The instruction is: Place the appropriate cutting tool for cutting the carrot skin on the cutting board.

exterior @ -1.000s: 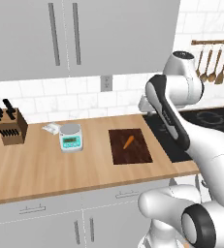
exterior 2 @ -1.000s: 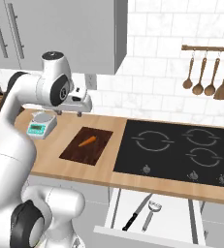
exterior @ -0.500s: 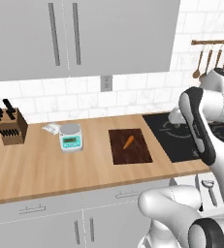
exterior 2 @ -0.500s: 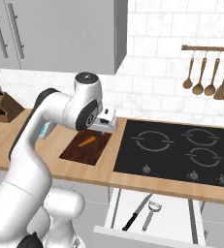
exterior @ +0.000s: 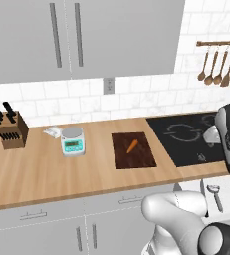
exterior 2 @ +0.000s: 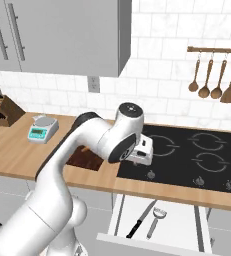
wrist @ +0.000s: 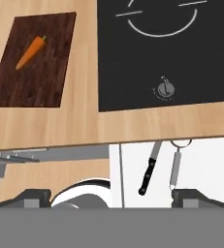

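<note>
The cutting tool (wrist: 175, 167), a slim light-grey metal peeler, lies in the open white drawer (exterior 2: 187, 227) below the cooktop, beside a black-handled knife (wrist: 149, 170). It also shows as the peeler (exterior 2: 155, 221) (exterior: 215, 194) in both base views. The small orange carrot (wrist: 31, 52) (exterior: 132, 146) lies on the dark brown cutting board (wrist: 33, 82) (exterior: 126, 159), whose corner (exterior 2: 84, 159) peeks from behind the arm. My gripper (wrist: 114, 198) (exterior 2: 141, 152) hangs over the cooktop's front edge, above the drawer. It is open, fingertips wide apart, nothing between them.
The black cooktop (exterior: 186, 137) with a front knob (wrist: 164, 88) lies right of the board. A white scale (exterior: 73, 141) and a knife block (exterior: 9, 130) stand at the left of the counter. Wooden utensils (exterior: 216, 69) hang on the wall rail.
My arm has swung right, from above the board to over the cooktop's front edge and the open drawer. The carrot, board and drawer have stayed put.
</note>
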